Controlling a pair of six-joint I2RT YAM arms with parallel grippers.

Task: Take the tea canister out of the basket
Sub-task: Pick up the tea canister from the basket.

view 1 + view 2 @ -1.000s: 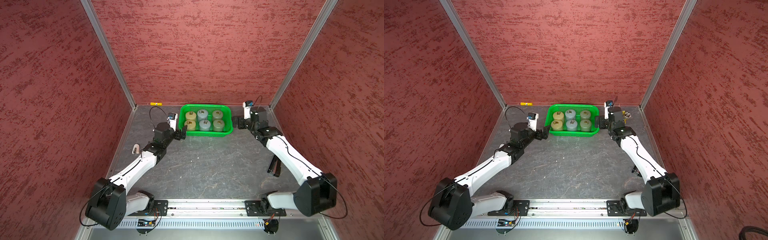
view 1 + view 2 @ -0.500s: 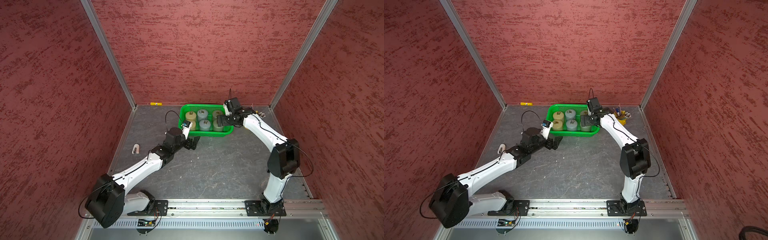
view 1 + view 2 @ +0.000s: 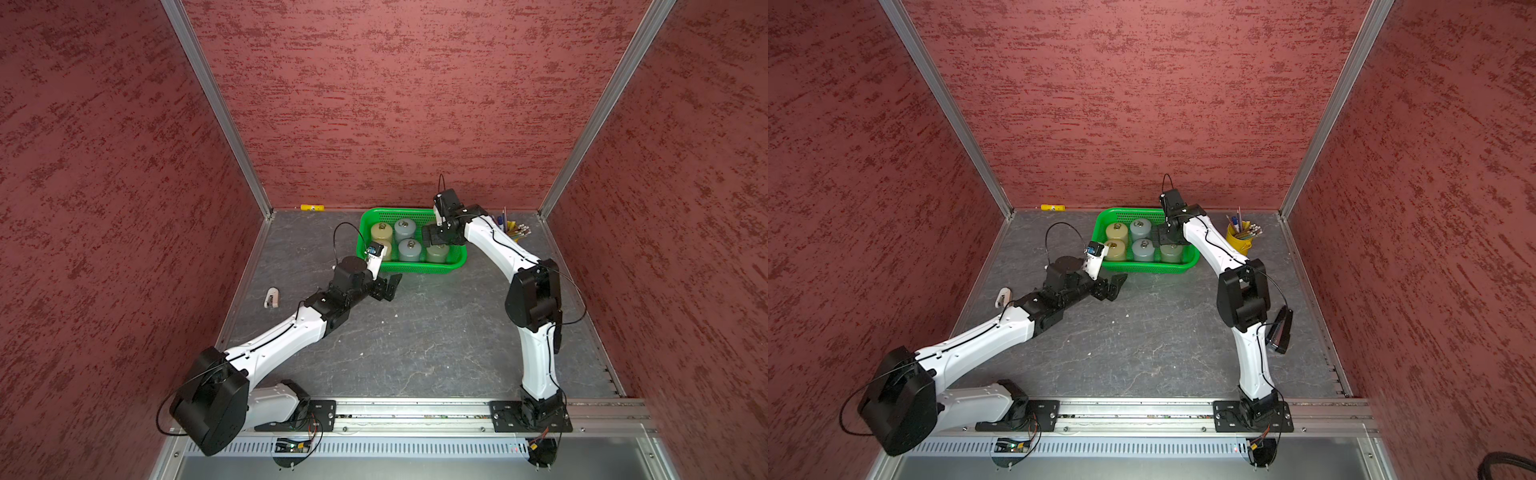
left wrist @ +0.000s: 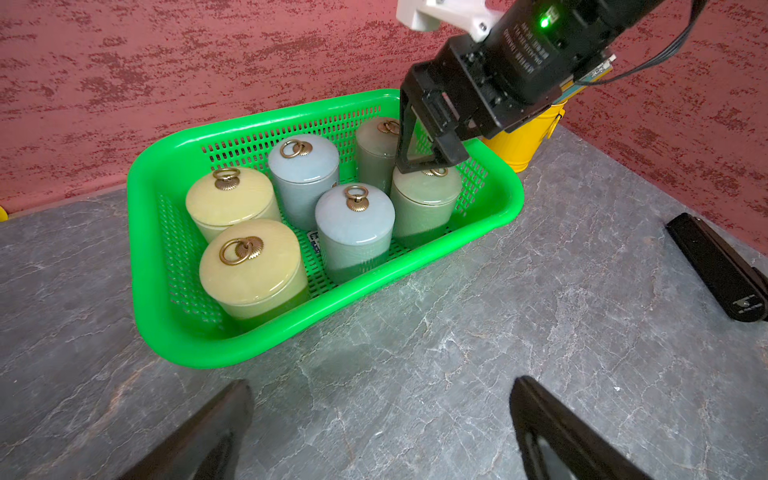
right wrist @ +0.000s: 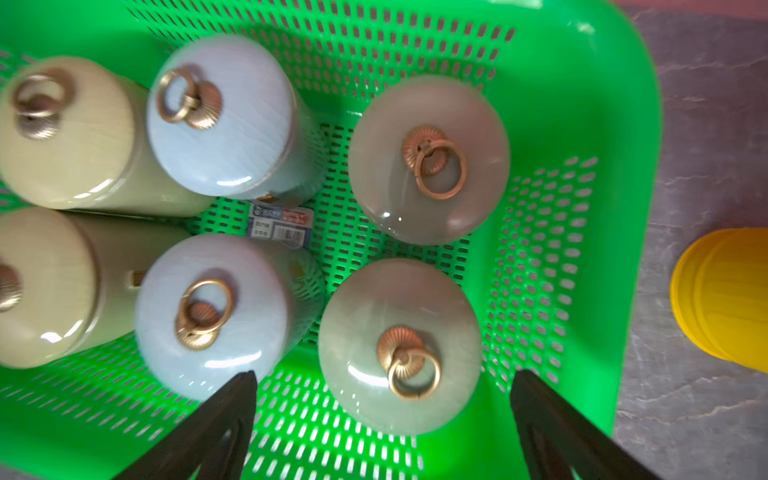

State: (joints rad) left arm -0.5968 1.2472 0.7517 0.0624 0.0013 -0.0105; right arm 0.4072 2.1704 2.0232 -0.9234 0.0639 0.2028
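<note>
The green basket (image 3: 415, 269) (image 3: 1150, 269) (image 4: 291, 338) (image 5: 582, 104) stands at the back of the table with several lidded tea canisters upright in it: cream, blue-grey and grey-green. My right gripper (image 3: 436, 239) (image 3: 1160, 239) (image 4: 428, 164) (image 5: 384, 374) hangs open over the basket's right end. Its fingers straddle the front grey-green tea canister (image 5: 357, 324) (image 4: 424, 208) just above the lid, holding nothing. My left gripper (image 3: 388, 286) (image 3: 1115, 284) (image 4: 382, 382) is open and empty, well above the table before the basket's front left corner.
A yellow bucket of pens (image 3: 1239, 241) (image 4: 523, 141) (image 5: 727, 299) stands right of the basket. A black flat object (image 3: 1279, 332) (image 4: 723, 274) lies at the right. A small white item (image 3: 271, 298) lies at the left, a yellow marker (image 3: 309, 207) by the back wall.
My right gripper swung from beside the basket's right end to over the canisters inside it. My left gripper moved from the basket's left side to in front of its front left corner.
</note>
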